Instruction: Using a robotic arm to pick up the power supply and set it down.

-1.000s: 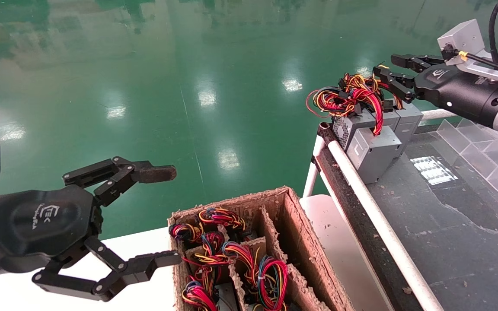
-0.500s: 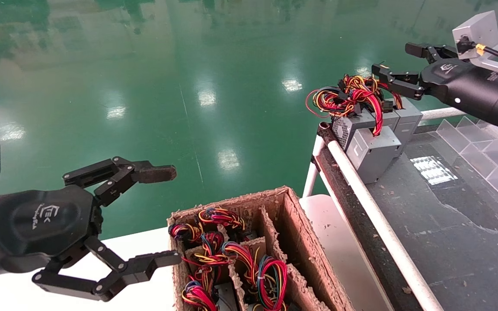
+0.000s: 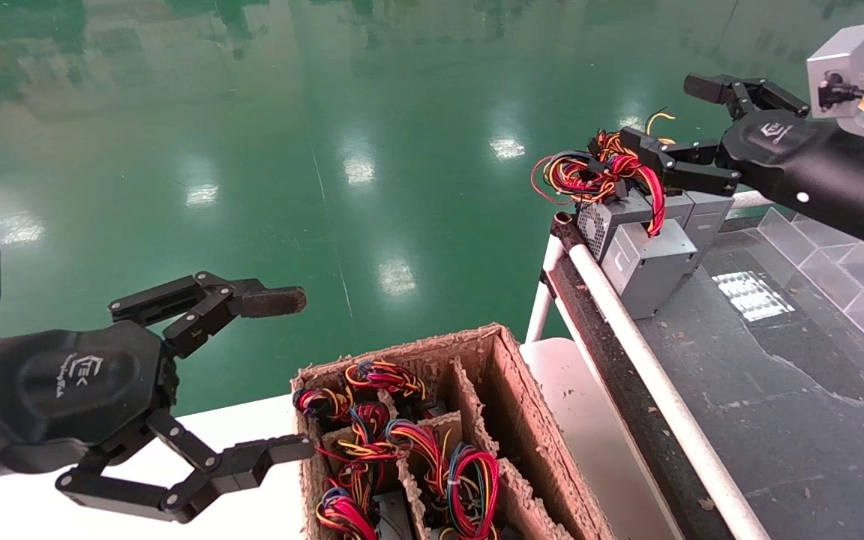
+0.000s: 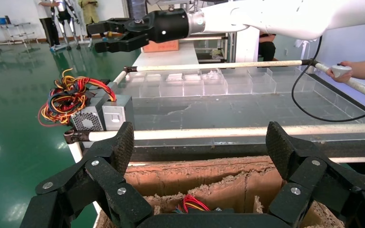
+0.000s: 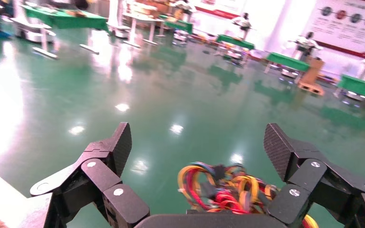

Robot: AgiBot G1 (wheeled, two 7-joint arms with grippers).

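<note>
Three grey power supplies stand packed together at the far left corner of the dark table; the front one faces me. Their red, yellow and black wires are tangled on top. My right gripper, on the robotic arm with the silver camera box, hovers open just above and behind this tangle. One finger lies over the wires, and nothing is held. My left gripper hangs open and empty beside the cardboard box.
A brown cardboard box with dividers holds several more wired units at the front. A white rail edges the dark table. Clear plastic bins line its right side. A person's hand holds a small grey-white object at the right end.
The right gripper's fingers have spread much wider and its arm has drawn back slightly to the right. One finger now sits higher over the wire tangle. The left arm has not moved.
</note>
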